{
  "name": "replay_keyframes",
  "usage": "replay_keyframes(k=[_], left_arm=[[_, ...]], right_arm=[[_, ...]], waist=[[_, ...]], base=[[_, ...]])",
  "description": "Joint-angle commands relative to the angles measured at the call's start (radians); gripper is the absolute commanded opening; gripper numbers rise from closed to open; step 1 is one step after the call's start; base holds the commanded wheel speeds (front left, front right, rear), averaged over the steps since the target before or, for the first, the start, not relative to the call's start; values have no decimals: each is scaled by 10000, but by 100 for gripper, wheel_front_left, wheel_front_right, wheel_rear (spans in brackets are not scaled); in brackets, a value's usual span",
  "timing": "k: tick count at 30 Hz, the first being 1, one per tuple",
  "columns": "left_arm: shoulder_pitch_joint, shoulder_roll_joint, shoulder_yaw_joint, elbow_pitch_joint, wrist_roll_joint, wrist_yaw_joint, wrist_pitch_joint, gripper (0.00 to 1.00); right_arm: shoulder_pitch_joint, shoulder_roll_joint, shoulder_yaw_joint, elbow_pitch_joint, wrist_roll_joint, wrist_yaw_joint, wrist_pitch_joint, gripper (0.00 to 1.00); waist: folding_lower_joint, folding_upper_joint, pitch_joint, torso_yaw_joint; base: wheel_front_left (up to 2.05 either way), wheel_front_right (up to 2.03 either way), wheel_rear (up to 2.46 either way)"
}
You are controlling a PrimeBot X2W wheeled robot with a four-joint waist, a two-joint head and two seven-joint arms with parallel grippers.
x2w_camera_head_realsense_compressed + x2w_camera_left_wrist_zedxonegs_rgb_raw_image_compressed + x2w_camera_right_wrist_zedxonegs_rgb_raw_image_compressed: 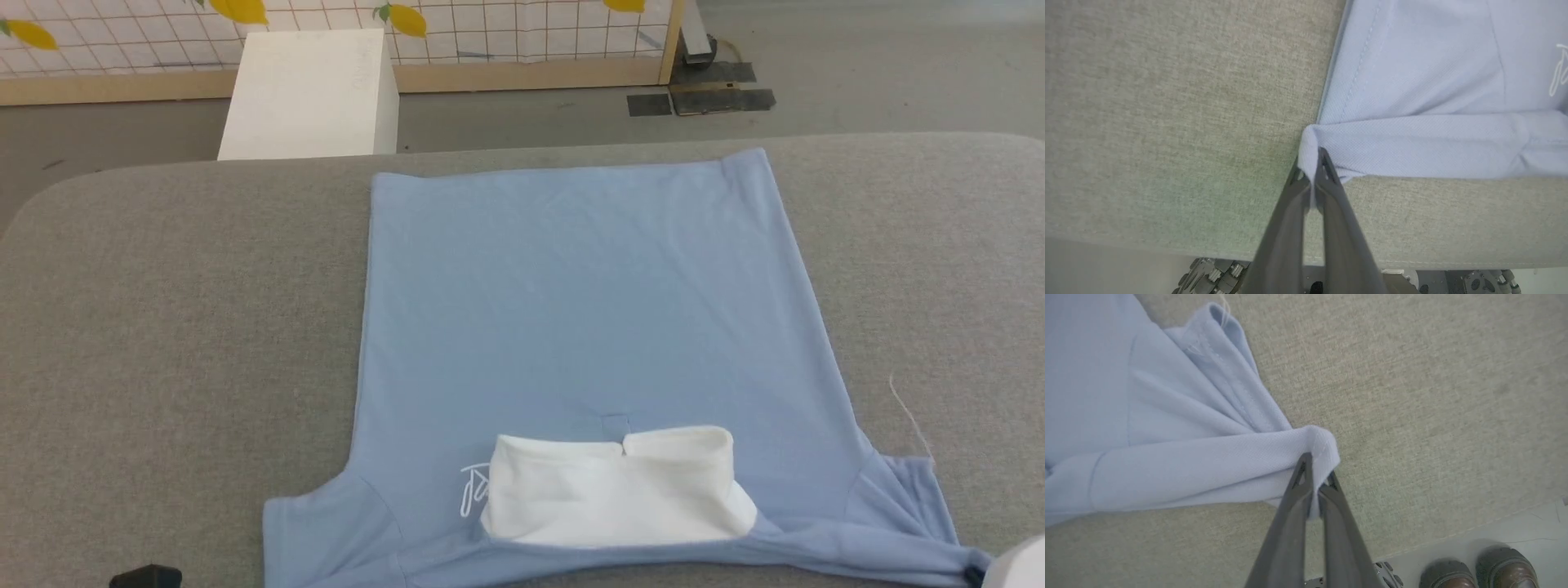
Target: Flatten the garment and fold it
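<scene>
Head view took in most of the garment, spread flat on the grey woven table, with its white section half covering the logo. Wrist views showed the grips up close: the left gripper pinched one bunched corner of fine-knit blue cloth, and the right gripper pinched the other. A person's shoes were cut off at the frame edge.

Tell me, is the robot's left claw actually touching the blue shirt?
Touching. The left wrist view shows the left gripper closed on a bunched sleeve corner of the garment, with blue fabric pinched between its two dark fingers.
</scene>
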Motion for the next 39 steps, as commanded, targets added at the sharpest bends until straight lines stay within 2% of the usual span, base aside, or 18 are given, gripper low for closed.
replay_keyframes(k=[1,8,9,10,11,16,20,24,27,31,34,39], left_arm=[[268,-66,-13,41,-40,109,52,0],[326,-464,-183,120,-178,77,-277,0],[290,-522,-205,117,-224,30,-343,0],[246,-553,-207,98,-245,-6,-418,0],[191,-567,-203,82,-241,-36,-504,0],[40,-567,-169,-64,-240,-160,-784,0],[-62,-574,-180,-255,-162,-189,-987,0],[-229,-641,-247,-475,-129,-218,-1139,0],[-373,-621,-352,-612,-64,-258,-1144,0],[-646,-622,-512,-721,-8,-330,-1136,0],[-948,-657,-659,-766,6,-441,-1175,0],[-1622,-804,-907,-712,-5,-683,-1358,0]], right_arm=[[202,-30,-108,272,176,-15,33,0],[444,-23,137,1783,922,-15,-878,2],[436,-23,174,1956,981,-15,-1085,20],[424,-22,220,2076,1046,-15,-1212,45],[400,-22,274,2157,1138,-15,-1391,100],[174,-22,361,1810,1244,-15,-2333,100],[-209,-21,519,915,1134,-15,-3464,100],[-829,-21,690,201,881,-15,-4436,100],[-1693,-21,760,106,624,-15,-5190,100],[-3227,-236,1012,708,222,-15,-6105,100],[-4634,-605,1195,1691,65,-15,-6598,100],[-6893,-1273,1367,3570,-174,-15,-6434,100]], waist=[[1,0,-27,24],[1,0,-186,74],[1,0,-204,94],[1,0,-212,110],[1,0,-224,125],[1,0,-247,150],[1,0,-217,203],[1,0,-183,356],[1,0,-102,532],[1,0,180,834],[1,0,573,1152],[1,0,1525,1765]], base=[[0,0,0],[0,0,0],[0,0,0],[0,0,0],[0,0,0],[0,0,0],[0,0,0],[0,0,0],[0,0,0],[0,0,0],[0,0,0],[0,0,0]])
